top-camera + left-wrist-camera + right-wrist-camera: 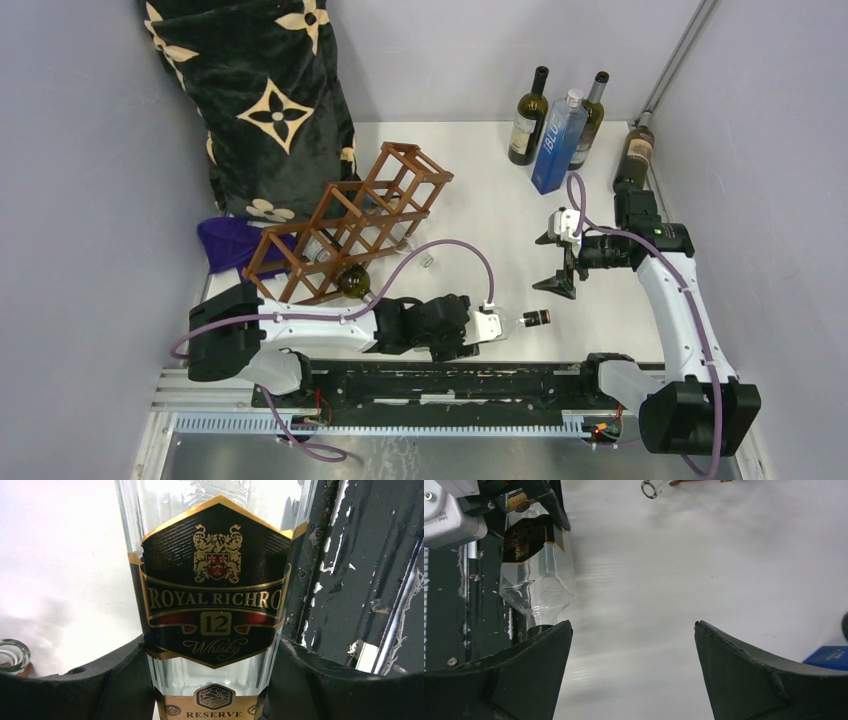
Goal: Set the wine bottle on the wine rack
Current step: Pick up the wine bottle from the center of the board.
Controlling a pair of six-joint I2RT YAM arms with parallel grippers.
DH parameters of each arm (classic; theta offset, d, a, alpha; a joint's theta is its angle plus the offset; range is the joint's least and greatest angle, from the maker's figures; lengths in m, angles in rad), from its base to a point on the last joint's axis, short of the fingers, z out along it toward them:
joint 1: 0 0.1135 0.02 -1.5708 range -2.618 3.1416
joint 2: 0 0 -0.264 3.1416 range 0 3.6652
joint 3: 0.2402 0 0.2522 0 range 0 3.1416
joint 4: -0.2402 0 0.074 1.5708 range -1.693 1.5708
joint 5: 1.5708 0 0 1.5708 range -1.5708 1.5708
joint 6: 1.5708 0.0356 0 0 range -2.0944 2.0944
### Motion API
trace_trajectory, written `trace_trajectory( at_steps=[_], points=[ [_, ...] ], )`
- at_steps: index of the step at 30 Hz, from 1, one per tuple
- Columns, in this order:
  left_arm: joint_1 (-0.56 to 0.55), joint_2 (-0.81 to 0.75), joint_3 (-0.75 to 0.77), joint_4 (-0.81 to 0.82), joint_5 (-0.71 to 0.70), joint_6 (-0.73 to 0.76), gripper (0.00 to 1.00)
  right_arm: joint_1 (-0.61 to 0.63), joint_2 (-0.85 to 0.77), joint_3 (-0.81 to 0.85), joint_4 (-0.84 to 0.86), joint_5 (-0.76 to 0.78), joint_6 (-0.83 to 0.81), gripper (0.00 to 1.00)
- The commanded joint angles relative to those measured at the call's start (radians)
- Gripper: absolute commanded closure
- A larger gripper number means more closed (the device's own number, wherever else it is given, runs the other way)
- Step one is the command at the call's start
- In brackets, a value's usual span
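While the wine rack (pixel 350 215) stands tilted at the back left of the white table (pixel 480 200), the bottle (pixel 216 580) is well apart from it, at the near edge. It is held on its side, with its dark cap pointing toward the right arm. The left gripper (pixel 498 324) is clenched around the bottle's body, and its two black fingers (pixel 75 685) press the glass on either side, just below the label. That low grip probably leaves the neck free to go first into a cell of the rack. Whether the bottle rests on the table or is lifted just off it cannot be told. It lies beside the chipped black rail (pixel 360 555) that carries the arm bases. The right gripper (pixel 633 630) hangs over bare table near the bottle's neck, jaws spread wide and holding nothing, likely waiting to steady or take the neck. The bottle is clear, flat-sided glass with sloping shoulders, and it looks empty. Its black and gold label carries a crest and the words "Royal Richro 12 Whisky", with "Reserve" beneath, so it is a spirit bottle standing in for wine. The reddish-brown rack is an open frame of thin bars, and the round shoulder of a dark green bottle (pixel 352 282) shows in one near cell.
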Motion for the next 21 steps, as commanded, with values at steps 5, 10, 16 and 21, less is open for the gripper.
trace_trajectory(
  at_steps=[5,10,16,21],
  points=[
    [-0.032,-0.037,0.070,0.064,-0.069,0.050,0.98,0.003,0.034,-0.001,-0.137,0.015,-0.123,0.02],
    [-0.042,-0.012,0.093,0.035,-0.088,0.062,0.98,0.015,0.047,-0.018,-0.136,0.026,-0.100,0.02],
    [-0.058,0.009,0.122,0.013,-0.109,0.080,0.98,0.065,0.078,-0.076,-0.136,0.038,-0.072,0.02],
    [-0.059,0.014,0.147,-0.001,-0.121,0.113,0.98,0.164,0.094,-0.150,-0.133,0.065,-0.076,0.02]
  ],
)
